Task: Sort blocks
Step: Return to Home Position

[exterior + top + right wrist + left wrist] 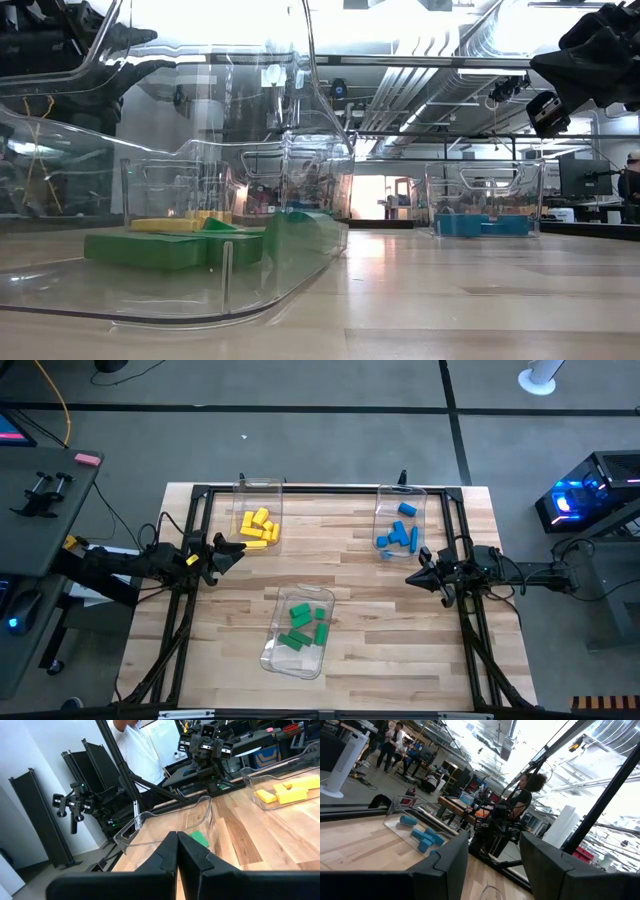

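Green blocks (160, 248), yellow blocks (258, 528) and blue blocks (400, 535) lie separated by colour; sorting appears complete, so the part-open left gripper (238, 550) and closed, empty right gripper (409, 577) need only retract home.

Three clear bins (258, 490); yellow blocks (258, 527), blue blocks (399, 537), green blocks (304, 626), roughly five apiece.

My wooden table (370, 610) sits on a grey floor (330, 430) crossed by dark lines. A dark side desk (45, 535) stands on my left and a blue-lit computer case (580, 495) on my right. Ducts (507, 742) hang under a bright ceiling, with a white tower fan (337, 760) beyond.
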